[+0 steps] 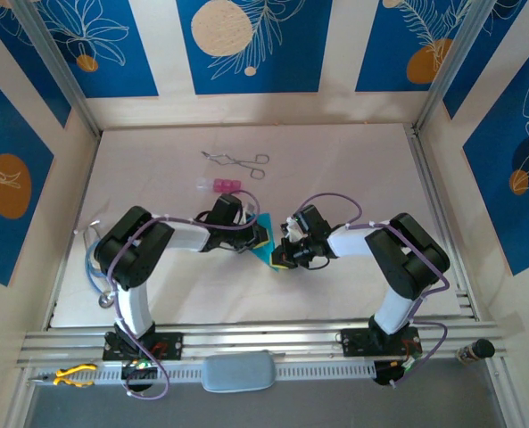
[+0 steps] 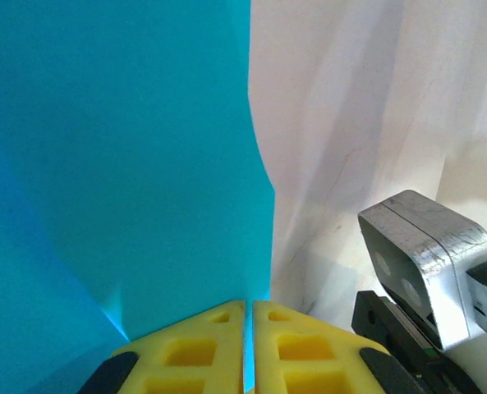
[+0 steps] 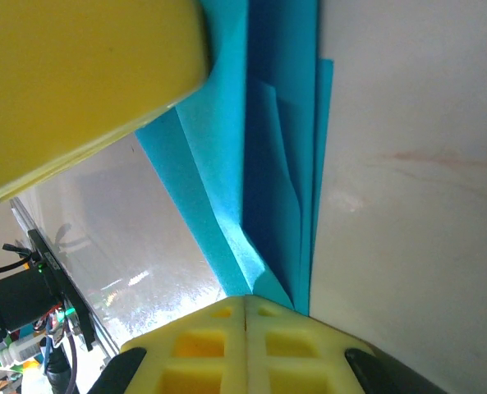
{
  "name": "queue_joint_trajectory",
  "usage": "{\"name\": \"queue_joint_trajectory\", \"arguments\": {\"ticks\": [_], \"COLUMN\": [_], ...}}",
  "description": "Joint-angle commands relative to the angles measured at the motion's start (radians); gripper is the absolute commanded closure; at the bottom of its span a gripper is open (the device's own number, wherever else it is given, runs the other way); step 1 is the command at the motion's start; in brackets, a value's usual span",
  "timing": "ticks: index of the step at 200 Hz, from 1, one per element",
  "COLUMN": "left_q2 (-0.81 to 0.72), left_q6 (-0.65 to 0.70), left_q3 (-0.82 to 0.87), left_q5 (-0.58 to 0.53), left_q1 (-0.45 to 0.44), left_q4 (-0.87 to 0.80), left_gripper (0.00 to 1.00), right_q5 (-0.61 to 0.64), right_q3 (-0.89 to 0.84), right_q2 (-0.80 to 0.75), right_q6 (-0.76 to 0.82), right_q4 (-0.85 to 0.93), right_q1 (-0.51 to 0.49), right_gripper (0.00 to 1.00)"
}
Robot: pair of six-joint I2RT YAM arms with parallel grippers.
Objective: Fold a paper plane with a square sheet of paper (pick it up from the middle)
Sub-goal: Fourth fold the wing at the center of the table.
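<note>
Apparently to keep the creases aligned, the left claw [image 2: 249, 328] sits slightly open and the right claw [image 3: 245, 316] pinches shut on the partly folded cyan paper sheet [image 2: 128, 164] from opposite sides.

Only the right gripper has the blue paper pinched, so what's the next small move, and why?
Probably close the left gripper to hold and draw the right gripper along the fold to sharpen it. Only the right one is shut on the paper, and in the right wrist view its folded layers fan apart loosely instead of lying flat together.
</note>
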State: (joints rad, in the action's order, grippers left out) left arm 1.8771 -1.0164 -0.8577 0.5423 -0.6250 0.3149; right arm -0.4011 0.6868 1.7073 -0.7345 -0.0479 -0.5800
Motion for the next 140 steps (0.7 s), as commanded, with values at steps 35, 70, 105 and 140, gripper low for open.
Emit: {"name": "queue_joint_trajectory", "arguments": {"ticks": [35, 70, 105, 140], "left_q2": [0.051, 0.069, 0.068, 0.057], "left_q6": [0.060, 0.075, 0.061, 0.001], "left_q3": [-0.039, -0.049, -0.043, -0.009], "left_q5": [0.002, 0.007, -0.013, -0.047], "left_q1": [-0.009, -0.009, -0.009, -0.016], "left_q4": [-0.094, -0.128, -0.143, -0.112], "left_gripper": [0.89, 0.90, 0.91, 0.93], "right_q5": [-0.002, -0.015, -0.010, 0.006], "right_q3": [-0.023, -0.004, 0.032, 0.062], "right_q2": [0.011, -0.025, -0.112, -0.116], "right_q6": [0.004, 0.002, 0.005, -0.003], "right_q4": [0.054, 0.074, 0.112, 0.121], "right_q1": [0.005, 0.005, 0.005, 0.002], "right_gripper": [0.98, 0.96, 0.91, 0.89]}}
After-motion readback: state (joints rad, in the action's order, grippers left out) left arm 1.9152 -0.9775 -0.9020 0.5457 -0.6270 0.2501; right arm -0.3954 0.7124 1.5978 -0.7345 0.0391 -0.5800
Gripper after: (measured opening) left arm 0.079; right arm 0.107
